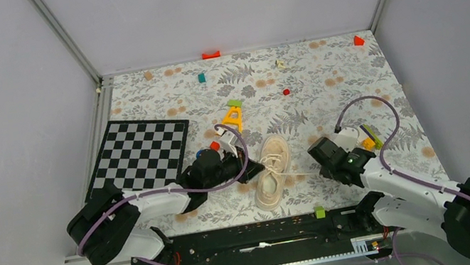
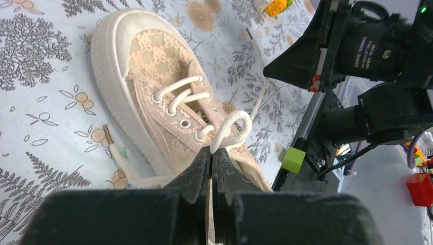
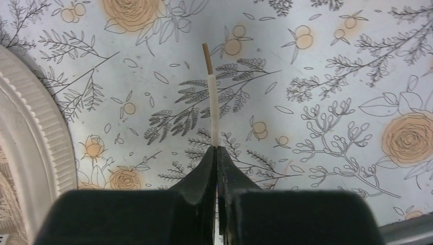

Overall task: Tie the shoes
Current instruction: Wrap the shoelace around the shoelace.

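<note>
The cream-beige lace-patterned sneaker [image 1: 271, 172] lies sole-down on the floral table [image 1: 322, 67], toe pointing away from me. Its pale laces [image 2: 176, 94] are untied: one strand loops up into my pinched left gripper [image 2: 211, 151], and another's tipped end pokes from my pinched right gripper [image 3: 216, 149].

No legible text anywhere. Only a few lines of tiny white print on the black wrist camera [image 2: 375, 48] mounted on the right arm, seen from the left wrist view, too small and blurred to read.
</note>
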Tool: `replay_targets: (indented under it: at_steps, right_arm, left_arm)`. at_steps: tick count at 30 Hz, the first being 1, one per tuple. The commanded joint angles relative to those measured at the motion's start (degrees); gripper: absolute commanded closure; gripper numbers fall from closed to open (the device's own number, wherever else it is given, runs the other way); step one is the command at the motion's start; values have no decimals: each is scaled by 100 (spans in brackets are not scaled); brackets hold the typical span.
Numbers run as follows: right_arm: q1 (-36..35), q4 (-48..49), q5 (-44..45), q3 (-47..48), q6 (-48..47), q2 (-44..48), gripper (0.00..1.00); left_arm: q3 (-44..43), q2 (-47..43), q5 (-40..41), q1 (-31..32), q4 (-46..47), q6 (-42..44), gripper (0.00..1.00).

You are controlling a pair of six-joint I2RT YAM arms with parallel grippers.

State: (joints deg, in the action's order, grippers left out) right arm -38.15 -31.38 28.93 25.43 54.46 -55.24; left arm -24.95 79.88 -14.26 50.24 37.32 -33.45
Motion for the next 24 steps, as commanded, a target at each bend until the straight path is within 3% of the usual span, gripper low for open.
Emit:
replay_targets:
  at_steps: [1, 5, 17, 24]
  right_arm:
    - [-26, -497, 491, -55, 397, 255, 100]
    - [-24, -660, 583, -144, 494, 595, 100]
    - [-25, -1029, 766, -241, 635, 1486, 100]
    - [-27, -1488, 973, -79, 787, 1886, 100]
  left_arm:
    - [12, -207, 311, -5, 767, -120, 100]
    - [62, -446, 543, -5, 634, 10, 100]
    - [-187, -156, 173, 4, 310, 44, 100]
    - [247, -577, 710, -4, 360, -23, 100]
